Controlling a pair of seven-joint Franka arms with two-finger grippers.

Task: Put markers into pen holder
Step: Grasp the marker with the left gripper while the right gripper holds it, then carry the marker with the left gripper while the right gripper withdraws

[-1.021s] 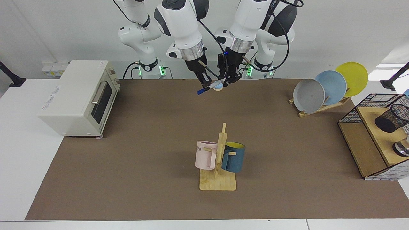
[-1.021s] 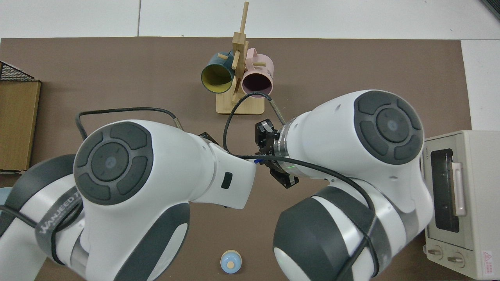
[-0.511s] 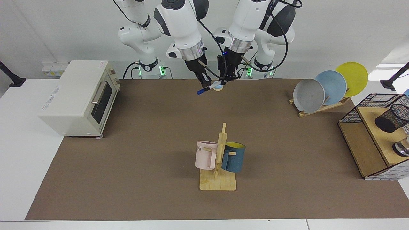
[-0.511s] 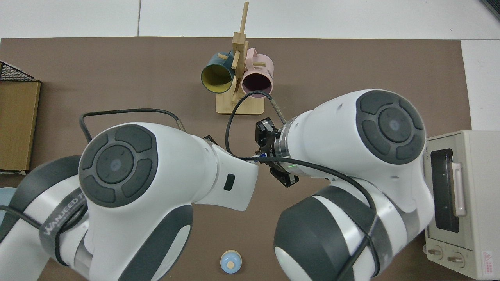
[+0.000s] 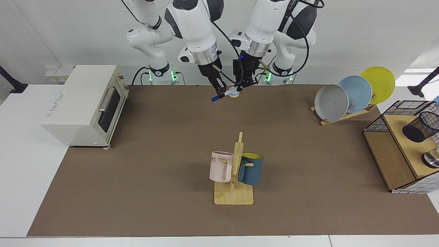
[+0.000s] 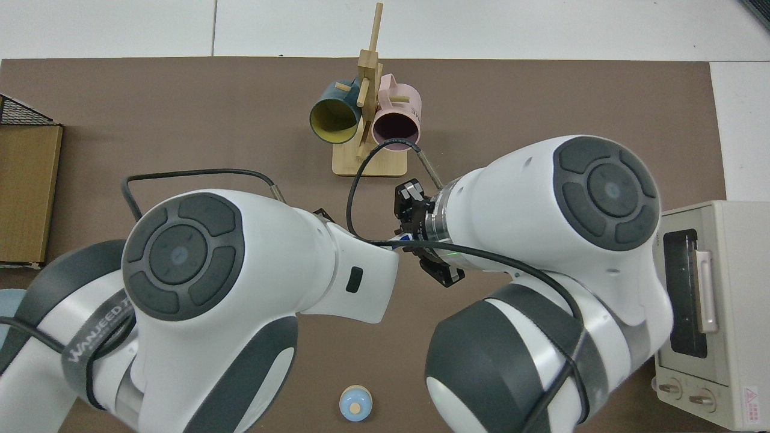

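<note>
A slim white marker (image 5: 225,94) with a dark blue cap hangs tilted above the back of the brown mat, cap end lowest. My right gripper (image 5: 221,91) is starting to open on its barrel. My left gripper (image 5: 242,85) is closed on the marker's uncapped end. From above, both arms hide most of the grippers, and only a blue sliver of the marker (image 6: 399,240) shows between them. The pen holder (image 5: 420,127), a round black mesh cup, sits on a wooden shelf at the far right edge.
A toaster oven (image 5: 85,103) stands at the mat's left. A wooden rack with a pink and a blue mug (image 5: 235,175) is in the middle. Three plates lean in a rack (image 5: 353,94). A wire basket (image 5: 408,106) and a metal cup (image 5: 431,159) flank the holder. A small light-blue knob (image 6: 355,408) lies near the arms' bases.
The left gripper has stayed in place and closed its jaws further. The right gripper and the marker have stayed where they were.
</note>
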